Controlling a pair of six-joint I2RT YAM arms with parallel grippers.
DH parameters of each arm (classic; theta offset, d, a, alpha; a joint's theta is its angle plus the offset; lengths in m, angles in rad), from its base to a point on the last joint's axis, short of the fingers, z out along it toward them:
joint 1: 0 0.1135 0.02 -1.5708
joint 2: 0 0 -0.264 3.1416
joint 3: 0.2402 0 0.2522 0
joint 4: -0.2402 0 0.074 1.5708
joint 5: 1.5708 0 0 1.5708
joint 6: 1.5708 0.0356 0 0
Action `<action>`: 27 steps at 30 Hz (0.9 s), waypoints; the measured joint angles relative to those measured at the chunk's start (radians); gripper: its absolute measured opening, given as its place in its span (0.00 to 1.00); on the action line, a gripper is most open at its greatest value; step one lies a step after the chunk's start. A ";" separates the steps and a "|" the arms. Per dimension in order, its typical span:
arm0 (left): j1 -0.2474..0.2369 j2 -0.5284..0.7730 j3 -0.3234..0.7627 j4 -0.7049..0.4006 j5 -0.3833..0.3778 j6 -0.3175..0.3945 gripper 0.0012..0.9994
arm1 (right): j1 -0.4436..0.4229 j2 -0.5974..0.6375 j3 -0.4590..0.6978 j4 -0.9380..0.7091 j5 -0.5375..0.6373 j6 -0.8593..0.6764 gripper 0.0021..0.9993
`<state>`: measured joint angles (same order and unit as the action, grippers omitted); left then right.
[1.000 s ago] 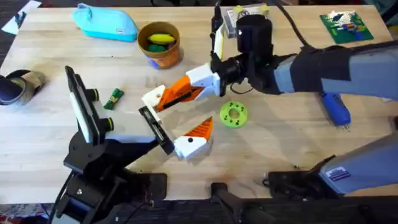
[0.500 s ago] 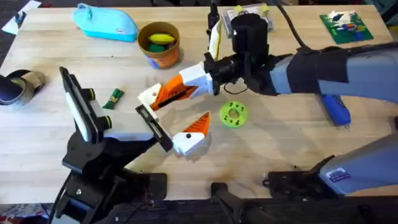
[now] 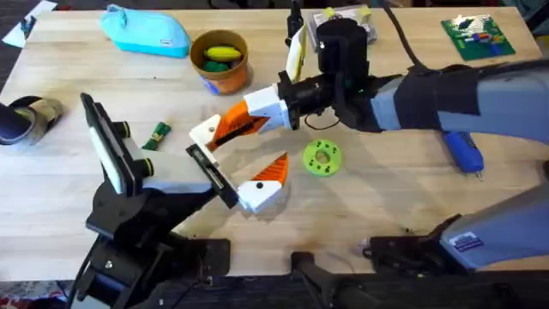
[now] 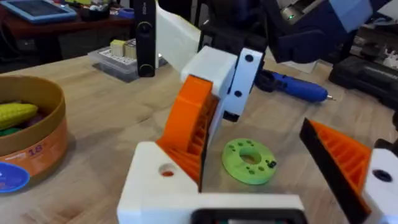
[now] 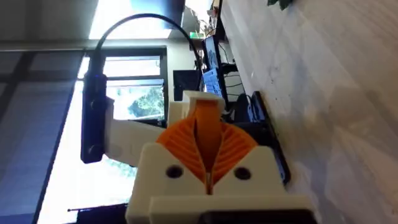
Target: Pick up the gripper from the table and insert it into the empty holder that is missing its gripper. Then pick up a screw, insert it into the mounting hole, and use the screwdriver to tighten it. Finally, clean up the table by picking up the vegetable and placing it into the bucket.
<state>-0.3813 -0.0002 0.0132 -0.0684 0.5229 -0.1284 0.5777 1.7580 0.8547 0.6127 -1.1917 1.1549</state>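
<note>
Screwdriver (image 3: pixel 464 152) lies at the right of the counter (image 3: pixel 386 206), vegetable (image 3: pixel 157 135) at left centre, bucket (image 3: pixel 220 60) up top. Mid-frame, the right hand (image 3: pixel 214 133), fingers pressed together, meets the left hand (image 3: pixel 236 167), spread wide around it.

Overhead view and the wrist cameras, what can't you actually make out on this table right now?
- Screwdriver: in the overhead view its far end runs under the right arm's sleeve, and the tip is too small to read.
- Bucket: in the overhead view the yellow toy covers whatever lies beneath it.
- Right claw: in the right wrist view the shut pads would hide anything thin between them.
- Green board: in the overhead view its parts are too small to identify.
</note>
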 joint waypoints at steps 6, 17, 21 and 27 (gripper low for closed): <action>0.000 0.000 0.000 -0.002 -0.006 0.000 0.99 | 0.004 0.000 0.000 0.006 0.010 0.000 0.01; -0.001 0.000 0.000 0.001 -0.009 0.012 0.99 | 0.027 0.003 0.000 0.058 0.044 0.002 0.34; -0.010 0.000 0.000 0.002 0.033 0.038 0.99 | 0.048 0.012 0.000 0.178 0.040 0.020 0.54; -0.012 0.000 0.000 0.001 0.064 0.043 0.99 | 0.050 0.013 0.000 0.246 0.019 0.047 0.92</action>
<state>-0.3937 -0.0002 0.0132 -0.0673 0.5873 -0.0851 0.6273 1.7714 0.8551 0.8587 -1.1728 1.2018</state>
